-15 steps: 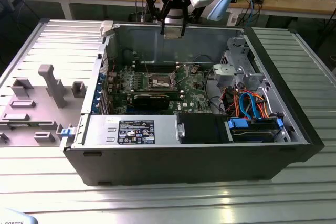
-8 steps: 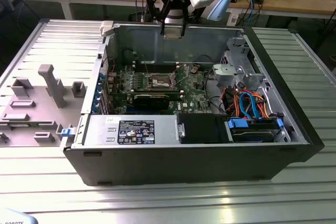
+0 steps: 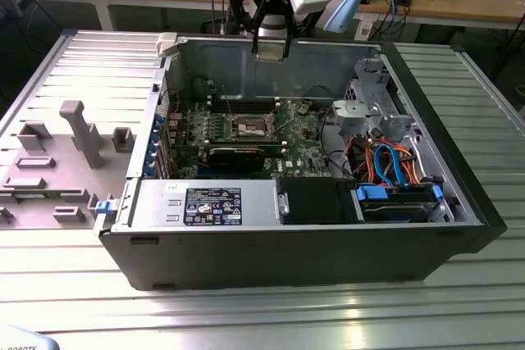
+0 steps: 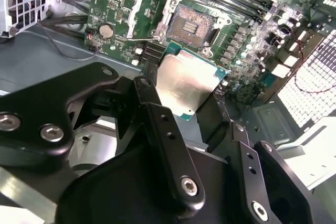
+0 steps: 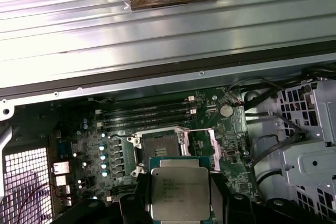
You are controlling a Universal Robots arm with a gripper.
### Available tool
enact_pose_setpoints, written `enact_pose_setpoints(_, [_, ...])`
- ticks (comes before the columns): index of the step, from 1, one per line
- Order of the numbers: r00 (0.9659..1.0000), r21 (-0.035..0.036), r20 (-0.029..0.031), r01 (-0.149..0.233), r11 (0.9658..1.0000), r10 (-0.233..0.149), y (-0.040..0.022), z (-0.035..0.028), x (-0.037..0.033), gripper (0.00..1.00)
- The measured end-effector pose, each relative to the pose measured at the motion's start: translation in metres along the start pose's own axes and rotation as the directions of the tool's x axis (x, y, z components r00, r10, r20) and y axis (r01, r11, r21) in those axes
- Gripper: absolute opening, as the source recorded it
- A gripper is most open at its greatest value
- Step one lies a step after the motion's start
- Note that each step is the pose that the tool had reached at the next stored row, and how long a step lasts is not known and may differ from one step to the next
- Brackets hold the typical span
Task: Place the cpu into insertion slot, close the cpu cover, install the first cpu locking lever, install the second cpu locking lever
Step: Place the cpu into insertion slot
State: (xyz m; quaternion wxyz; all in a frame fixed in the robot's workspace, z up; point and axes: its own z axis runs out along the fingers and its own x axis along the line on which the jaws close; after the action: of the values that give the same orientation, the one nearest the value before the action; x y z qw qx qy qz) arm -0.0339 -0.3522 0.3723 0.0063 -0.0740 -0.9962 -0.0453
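My gripper [image 3: 271, 45] hangs above the back wall of the open computer case [image 3: 459, 202], shut on the cpu [image 3: 271, 52]. In both wrist views the cpu [image 4: 186, 85] [image 5: 179, 192] is a flat silver square with a green rim, clamped between two black fingers [image 4: 152, 108] by opposite edges. The insertion slot [image 3: 252, 127] [image 4: 194, 24] [image 5: 157, 148] lies below on the green board, dark and open, with nothing in it. The cpu cover [image 4: 144, 17] [image 5: 202, 144] is a silver frame swung up beside the slot. The held cpu is well above the slot and apart from it.
A long black expansion card [image 3: 238, 156] lies in front of the slot. The memory slots [image 5: 147, 111] run behind it. A silver drive cage [image 3: 369, 112] and orange and blue cables [image 3: 390, 161] fill the exterior view's right. A grey fixture plate [image 3: 74, 133] sits outside the case.
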Motion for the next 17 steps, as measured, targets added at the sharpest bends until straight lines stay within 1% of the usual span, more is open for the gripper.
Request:
enact_pose_setpoints(8, [0.9993,-0.0009,0.0032,-0.036,0.9993,0.036,0.0000,0.0001,0.0000,0.54])
enact_pose_setpoints(17, [0.9983,-0.0014,0.0052,-0.059,0.9983,0.059,0.0000,0.0002,0.0000,0.54])
